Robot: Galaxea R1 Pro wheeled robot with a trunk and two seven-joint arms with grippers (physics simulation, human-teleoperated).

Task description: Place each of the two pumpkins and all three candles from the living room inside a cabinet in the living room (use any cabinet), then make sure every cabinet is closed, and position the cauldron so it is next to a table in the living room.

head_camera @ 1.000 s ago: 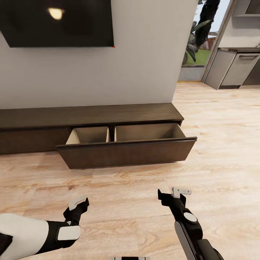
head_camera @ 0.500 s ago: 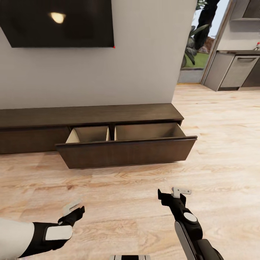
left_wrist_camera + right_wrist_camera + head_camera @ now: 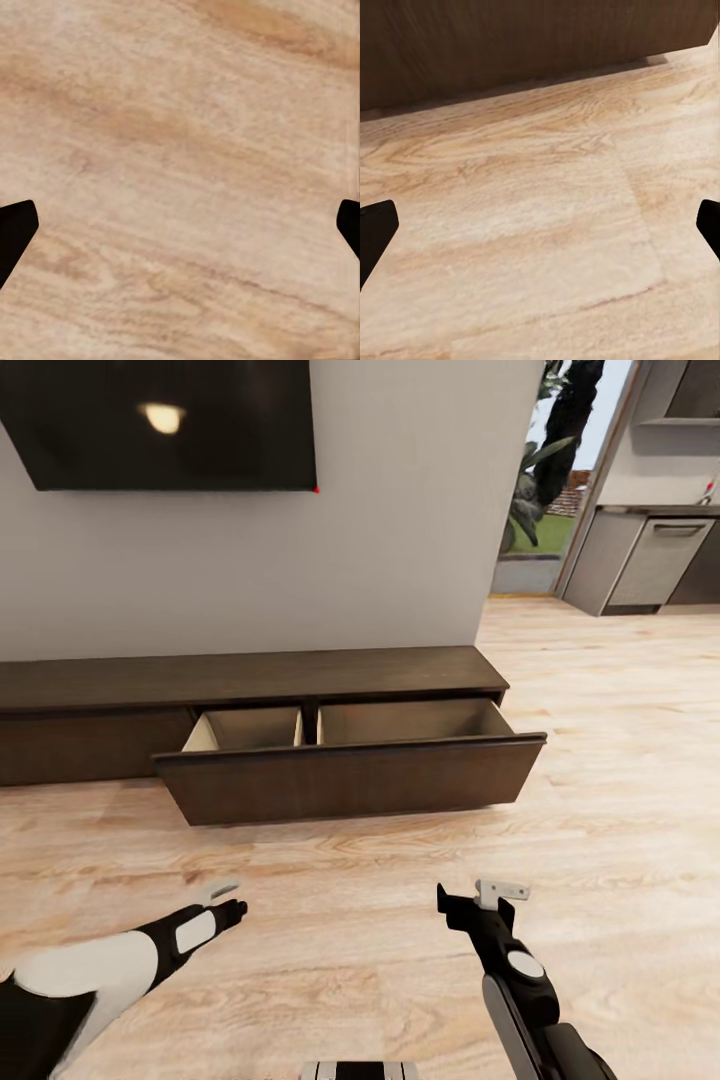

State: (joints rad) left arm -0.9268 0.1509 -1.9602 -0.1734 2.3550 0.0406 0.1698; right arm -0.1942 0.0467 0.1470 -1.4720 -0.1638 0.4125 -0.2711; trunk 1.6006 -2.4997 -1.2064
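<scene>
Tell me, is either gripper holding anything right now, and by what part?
Nothing is held. The left gripper and right gripper are both open over bare wood floor, in front of the cabinet's open drawer.

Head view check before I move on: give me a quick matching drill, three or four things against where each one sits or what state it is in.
Things:
1. cabinet drawer
2. left hand
3. right hand
4. black screen

Places or states:
A. mounted on the wall above the cabinet
B. pulled out, pale interior showing nothing inside
C. open over bare floor, in front of the drawer's right part
D. open over bare floor, in front of the drawer's left part

Pairs: 1-B, 2-D, 3-C, 4-A
</scene>
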